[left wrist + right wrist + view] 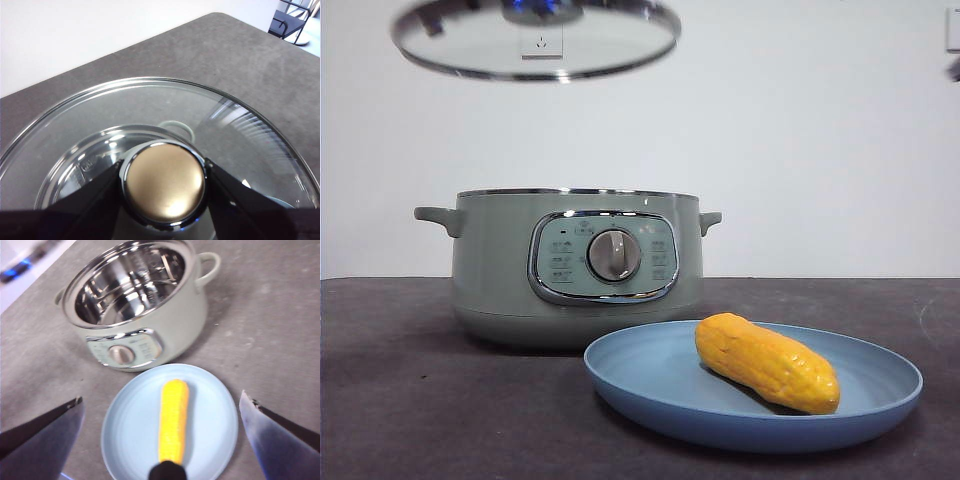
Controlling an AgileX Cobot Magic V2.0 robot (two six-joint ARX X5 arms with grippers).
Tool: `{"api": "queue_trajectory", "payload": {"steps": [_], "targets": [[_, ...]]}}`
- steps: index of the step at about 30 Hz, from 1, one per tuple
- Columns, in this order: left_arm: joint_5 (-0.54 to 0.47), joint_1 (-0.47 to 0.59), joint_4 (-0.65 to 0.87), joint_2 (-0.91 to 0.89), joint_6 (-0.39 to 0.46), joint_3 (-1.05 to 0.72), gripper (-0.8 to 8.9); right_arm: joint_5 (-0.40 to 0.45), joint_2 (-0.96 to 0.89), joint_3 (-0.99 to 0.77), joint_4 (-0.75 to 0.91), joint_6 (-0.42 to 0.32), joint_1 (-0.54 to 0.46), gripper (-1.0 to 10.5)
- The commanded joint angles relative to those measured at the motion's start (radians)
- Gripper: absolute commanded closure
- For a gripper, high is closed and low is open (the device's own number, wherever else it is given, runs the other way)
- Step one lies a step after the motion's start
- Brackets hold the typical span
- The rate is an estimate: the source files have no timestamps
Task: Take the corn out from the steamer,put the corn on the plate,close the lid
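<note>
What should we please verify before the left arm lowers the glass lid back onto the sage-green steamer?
1. Yellow-orange corn cob lies on the shallow blue round plate: ok.
2. Pale sage-green electric steamer pot is open, with nothing visible in its steel bowl in the right wrist view: ok.
3. Left gripper is closed on the knob of the low-domed glass lid with chrome rim: ok.
4. Lid is level: not ok, it looks slightly tilted.
5. Lid is centred over the pot: cannot tell; in the front view it hangs slightly toward the pot's left side.
6. Right gripper is open, above the plate, away from the pot's rim: ok.
</note>
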Motion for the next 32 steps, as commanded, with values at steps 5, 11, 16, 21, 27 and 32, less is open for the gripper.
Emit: {"api": "queue_trajectory", "payload": {"steps": [5,11,16,21,27,32], "targets": [[0.0,-0.001,0.128,0.117,0.013,0.014,8.22,0.035,-0.051,-0.007,-0.041,-0.006,0.001,3.8],[-0.002,0.0,0.175,0.209,0.013,0.014,8.22,0.034,-0.048,-0.007,-0.045,-0.008,0.001,3.8],[-0.012,0.0,0.212,0.258,0.013,0.014,8.22,0.034,-0.048,-0.007,-0.045,-0.008,0.002,3.8],[-0.027,0.0,0.226,0.296,0.013,0.014,8.22,0.034,-0.048,-0.007,-0.045,-0.008,0.002,3.8],[-0.036,0.0,0.227,0.323,0.013,0.014,8.22,0.034,-0.048,-0.007,-0.045,-0.009,0.001,3.8],[-0.057,0.0,0.222,0.325,0.013,0.014,8.22,0.034,-0.048,-0.007,-0.045,-0.012,0.002,3.8]]}}
